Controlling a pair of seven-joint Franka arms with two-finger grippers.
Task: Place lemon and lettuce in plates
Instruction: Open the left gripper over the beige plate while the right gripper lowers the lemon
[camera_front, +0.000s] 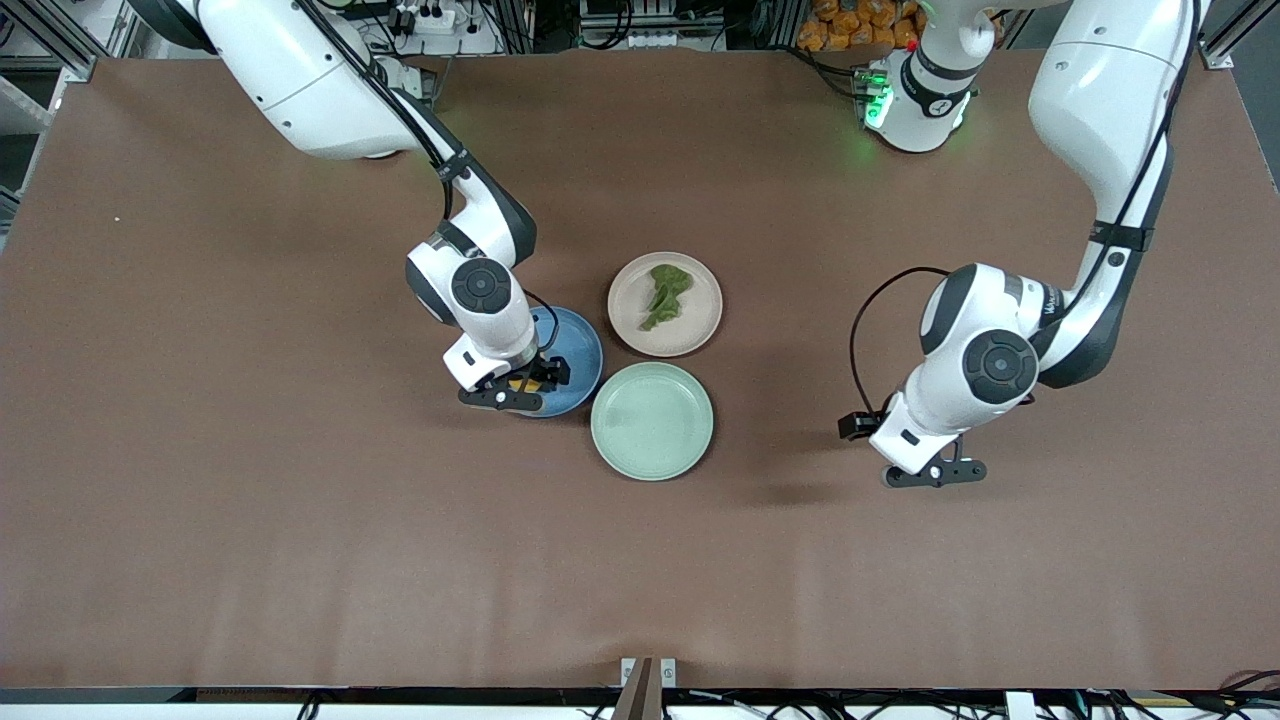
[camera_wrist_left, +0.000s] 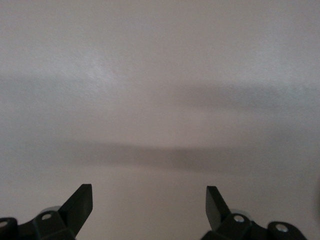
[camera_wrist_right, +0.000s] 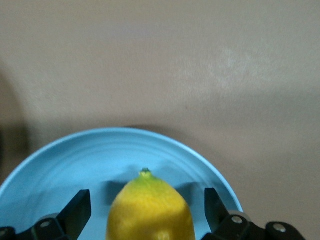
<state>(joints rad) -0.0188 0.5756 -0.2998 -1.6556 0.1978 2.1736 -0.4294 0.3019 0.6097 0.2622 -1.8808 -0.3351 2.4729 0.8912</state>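
Observation:
The lemon (camera_front: 520, 383) lies on the blue plate (camera_front: 583, 358), at the part of it nearer the front camera. My right gripper (camera_front: 515, 392) is low over that plate, open, with a finger on each side of the lemon and a gap on both sides. The right wrist view shows the lemon (camera_wrist_right: 150, 207) resting on the blue plate (camera_wrist_right: 60, 170) between the spread fingers of the right gripper (camera_wrist_right: 147, 199). The lettuce (camera_front: 667, 293) lies on the beige-pink plate (camera_front: 695, 328). My left gripper (camera_front: 935, 472) is open and empty over bare table toward the left arm's end; its wrist view (camera_wrist_left: 149, 195) shows only table.
A pale mint-green plate (camera_front: 652, 420) sits empty, nearer the front camera than the other two plates and touching the blue one. The three plates cluster mid-table on the brown table cover (camera_front: 300, 550).

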